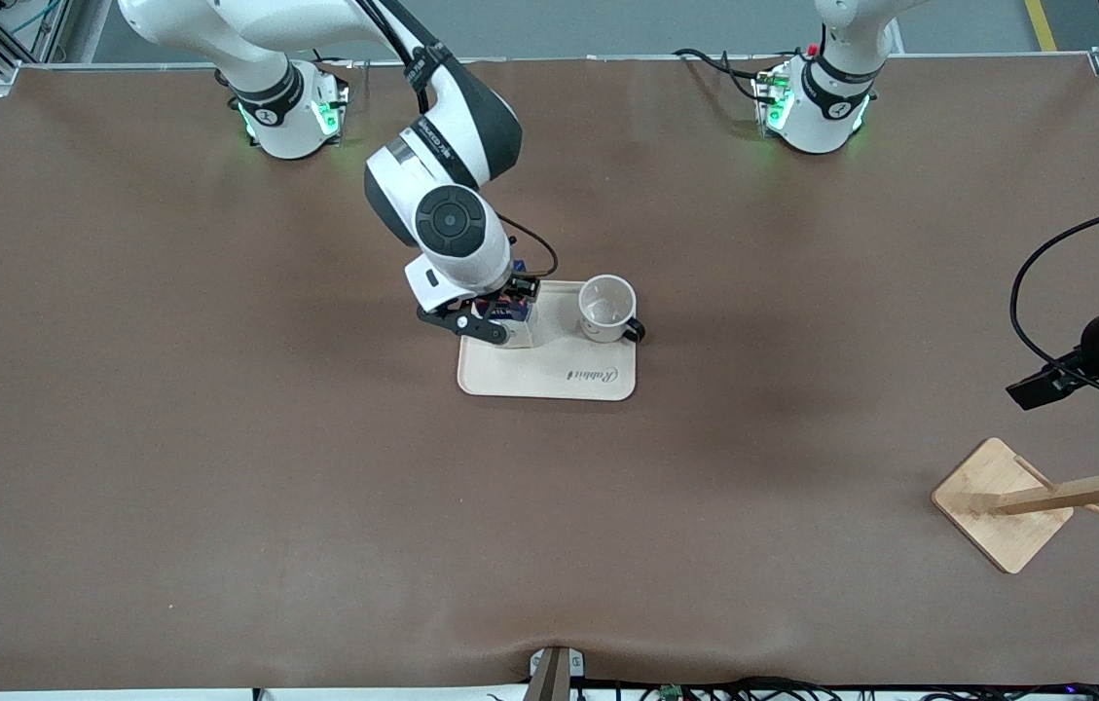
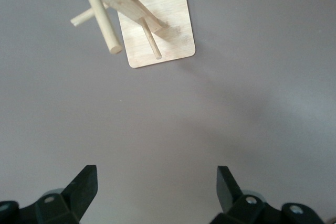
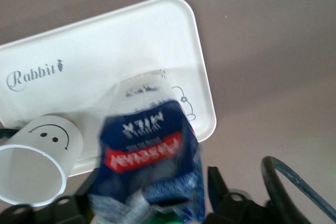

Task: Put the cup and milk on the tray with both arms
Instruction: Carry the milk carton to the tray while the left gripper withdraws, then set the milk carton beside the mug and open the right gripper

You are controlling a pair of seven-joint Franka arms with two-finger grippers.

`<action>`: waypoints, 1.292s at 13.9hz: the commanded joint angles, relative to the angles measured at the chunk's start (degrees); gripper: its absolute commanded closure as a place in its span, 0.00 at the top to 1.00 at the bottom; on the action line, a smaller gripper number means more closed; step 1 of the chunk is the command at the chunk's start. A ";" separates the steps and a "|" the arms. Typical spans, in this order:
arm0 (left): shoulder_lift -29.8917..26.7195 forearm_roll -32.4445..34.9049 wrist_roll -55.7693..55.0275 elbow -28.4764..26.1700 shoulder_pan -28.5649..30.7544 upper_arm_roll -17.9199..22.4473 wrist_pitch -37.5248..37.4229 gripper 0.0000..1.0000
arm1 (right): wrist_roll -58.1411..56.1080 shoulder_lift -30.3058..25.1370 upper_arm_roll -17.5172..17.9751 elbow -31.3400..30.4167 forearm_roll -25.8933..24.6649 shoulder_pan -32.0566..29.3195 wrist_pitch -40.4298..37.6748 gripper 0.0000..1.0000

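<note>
Right gripper point(image 1: 489, 316): jaws apart around the milk point(image 1: 511, 313), standing on the tray point(image 1: 549, 375).
Cup point(image 1: 606, 308): tray's 3 o'clock side.
Risk: lifting fingers snag carton, toppling it.
Left gripper point(image 2: 157, 192): spread, empty, waiting near rack point(image 1: 1036, 497).

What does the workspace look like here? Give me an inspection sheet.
Surface: brown table, flat, slight ripple at the camera-side edge.
Job's things: cup upright on the tray; milk on the tray beside it, toward the right arm's end.
Clutter: wooden rack at the left arm's end.
Grippers: right gripper around the milk, jaws apart; left gripper open over bare table by the rack, waiting.
Cables: black cables near the left arm.
Surroundings: grey floor past the table.
</note>
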 commanded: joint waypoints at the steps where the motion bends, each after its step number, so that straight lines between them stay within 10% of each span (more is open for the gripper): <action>1: -1.24 1.57 2.60 -0.74 -0.52 -0.30 -0.58 1.00 | 1.81 -1.67 -0.53 1.26 0.49 0.62 -2.68 1.00; 12: -7.29 0.87 4.01 -0.66 -0.17 -6.70 -0.84 1.00 | 4.01 -2.20 -0.44 27.89 1.62 -8.24 -16.58 1.00; 18: -11.77 -3.79 5.94 -1.18 -6.56 -0.60 -3.74 1.00 | 1.49 -13.95 -2.20 23.01 0.93 -15.62 -28.78 1.00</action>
